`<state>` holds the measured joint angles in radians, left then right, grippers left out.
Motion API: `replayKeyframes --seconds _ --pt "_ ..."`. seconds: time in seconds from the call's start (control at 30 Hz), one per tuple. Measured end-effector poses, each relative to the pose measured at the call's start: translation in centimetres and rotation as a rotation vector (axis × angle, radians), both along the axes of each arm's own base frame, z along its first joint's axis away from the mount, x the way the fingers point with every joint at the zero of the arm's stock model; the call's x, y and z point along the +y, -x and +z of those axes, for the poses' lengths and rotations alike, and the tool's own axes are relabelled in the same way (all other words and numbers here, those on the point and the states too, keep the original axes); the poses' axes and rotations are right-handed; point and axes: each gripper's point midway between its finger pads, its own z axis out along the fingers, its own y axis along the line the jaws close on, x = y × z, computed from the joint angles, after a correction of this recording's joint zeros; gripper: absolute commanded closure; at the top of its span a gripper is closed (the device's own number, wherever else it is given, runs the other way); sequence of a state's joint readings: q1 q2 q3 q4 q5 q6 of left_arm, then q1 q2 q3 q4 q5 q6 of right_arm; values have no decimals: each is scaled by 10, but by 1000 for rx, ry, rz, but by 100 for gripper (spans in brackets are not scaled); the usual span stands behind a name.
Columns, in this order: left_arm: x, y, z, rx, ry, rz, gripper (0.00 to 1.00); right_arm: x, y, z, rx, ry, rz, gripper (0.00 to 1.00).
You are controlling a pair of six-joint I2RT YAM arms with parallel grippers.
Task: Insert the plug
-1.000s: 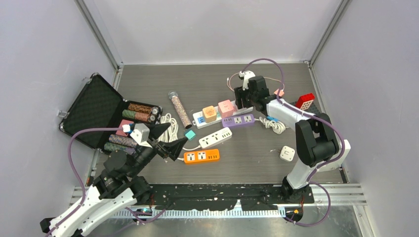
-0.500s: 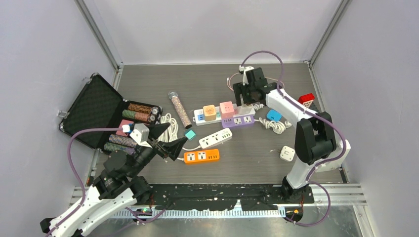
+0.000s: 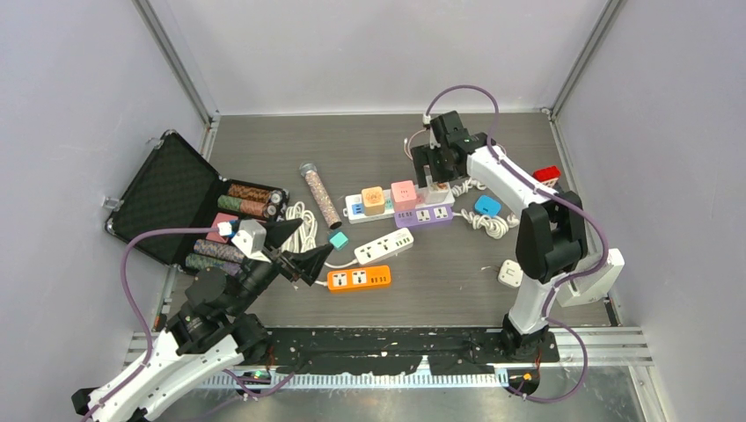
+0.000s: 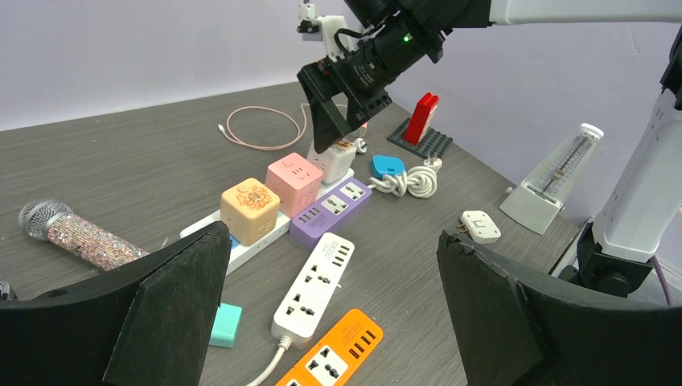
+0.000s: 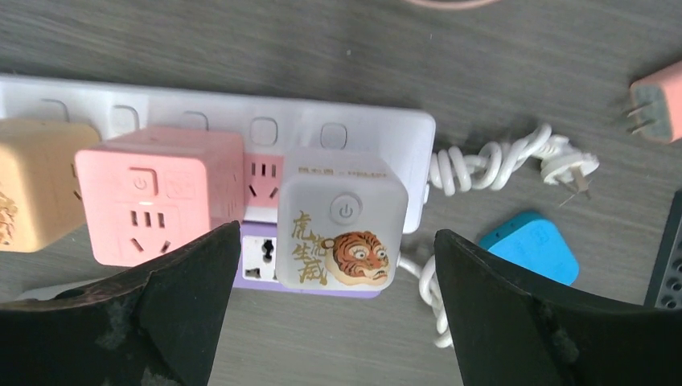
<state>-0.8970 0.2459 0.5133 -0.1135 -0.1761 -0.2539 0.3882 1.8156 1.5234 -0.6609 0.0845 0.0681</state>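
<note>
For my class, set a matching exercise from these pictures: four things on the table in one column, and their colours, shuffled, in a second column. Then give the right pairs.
Column A
1. tiger cube adapter
2. power strip nearest the arm bases
3. cube adapter beside the tiger one
4. upright brick on the studded plate

Column B
a. orange
b. red
c. white
d. pink

Pairs: 1-c, 2-a, 3-d, 4-b
</note>
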Motion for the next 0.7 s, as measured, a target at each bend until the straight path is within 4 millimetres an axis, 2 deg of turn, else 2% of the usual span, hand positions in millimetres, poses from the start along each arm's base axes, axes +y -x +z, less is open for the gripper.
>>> replayKeyframes --seconds 0.2,0.47,0.6,0.67,0.7 --pt "0 0 -1 1 -1 0 0 -1 15 -15 68 13 -26 21" --pt "0 0 -1 0 -1 0 0 -1 17 -34 114 29 -59 41" --pt "2 1 1 -4 4 1 0 0 15 -34 108 28 -73 61" --pt "3 1 1 -5 6 4 0 1 15 -35 107 31 -75 74" --pt "3 1 1 -5 7 6 0 1 14 -35 105 34 -75 85"
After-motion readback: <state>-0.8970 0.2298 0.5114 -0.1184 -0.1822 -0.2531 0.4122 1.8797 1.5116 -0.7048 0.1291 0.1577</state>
